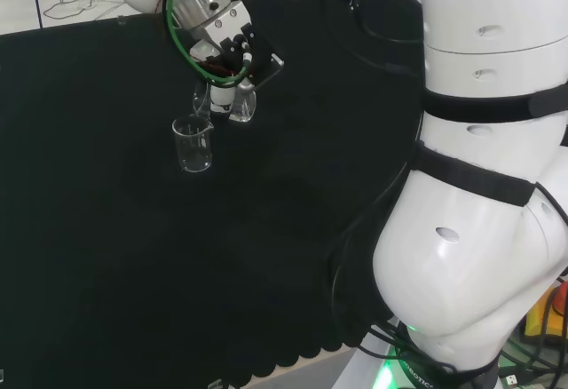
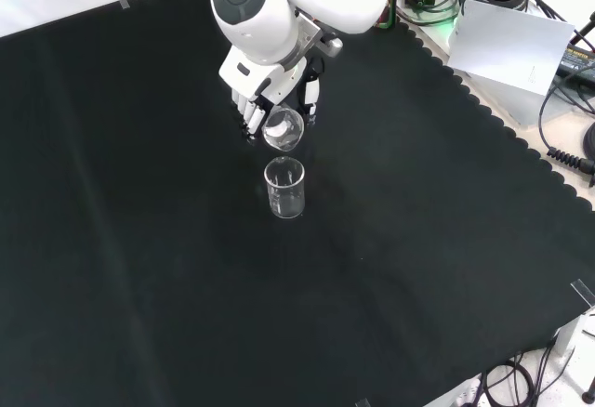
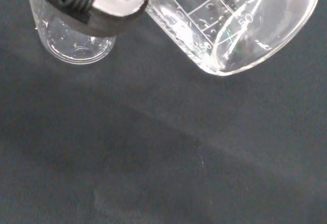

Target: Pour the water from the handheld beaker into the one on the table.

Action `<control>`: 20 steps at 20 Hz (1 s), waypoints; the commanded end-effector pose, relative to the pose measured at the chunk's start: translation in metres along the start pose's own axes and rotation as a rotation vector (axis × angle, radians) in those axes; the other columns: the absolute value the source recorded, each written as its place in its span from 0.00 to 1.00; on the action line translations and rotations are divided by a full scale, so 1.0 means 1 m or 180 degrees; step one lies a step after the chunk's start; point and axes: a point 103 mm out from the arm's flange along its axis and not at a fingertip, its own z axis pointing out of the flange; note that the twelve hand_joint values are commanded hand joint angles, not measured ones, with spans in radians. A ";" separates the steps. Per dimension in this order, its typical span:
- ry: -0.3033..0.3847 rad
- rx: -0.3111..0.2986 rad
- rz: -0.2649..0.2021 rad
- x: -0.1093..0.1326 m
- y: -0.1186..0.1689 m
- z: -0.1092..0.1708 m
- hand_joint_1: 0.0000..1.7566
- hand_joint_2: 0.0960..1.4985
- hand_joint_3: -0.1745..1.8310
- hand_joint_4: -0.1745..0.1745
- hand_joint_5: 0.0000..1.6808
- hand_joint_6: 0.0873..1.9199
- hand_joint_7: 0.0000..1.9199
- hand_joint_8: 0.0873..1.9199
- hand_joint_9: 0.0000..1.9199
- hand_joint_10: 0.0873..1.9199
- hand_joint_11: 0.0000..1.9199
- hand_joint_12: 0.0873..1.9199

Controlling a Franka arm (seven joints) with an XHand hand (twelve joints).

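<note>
Head view: the hand (image 1: 229, 56) grasps a tilted glass beaker (image 1: 232, 100), at two o'clock of the standing beaker (image 1: 193, 144) on the black cloth (image 1: 133, 256).

Front view: held beaker (image 2: 284, 128) hangs at twelve o'clock above the standing one (image 2: 284, 187); judged best to tip slowly, lip over rim.

Wrist view: clear graduated walls, rounded base.
</note>
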 end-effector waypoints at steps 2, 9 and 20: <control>-0.0128 0.0083 0.0028 0.002 0.000 -0.004 0.73 0.73 0.00 0.29 0.62 0.42 0.66 0.35 0.63 0.50 0.55 0.40; -0.0257 0.0160 0.0059 0.004 0.001 -0.008 0.73 0.73 0.00 0.29 0.62 0.43 0.66 0.35 0.63 0.50 0.55 0.40; -0.0437 0.0226 0.0083 0.010 0.003 -0.011 0.73 0.73 0.00 0.29 0.62 0.43 0.66 0.35 0.63 0.50 0.55 0.40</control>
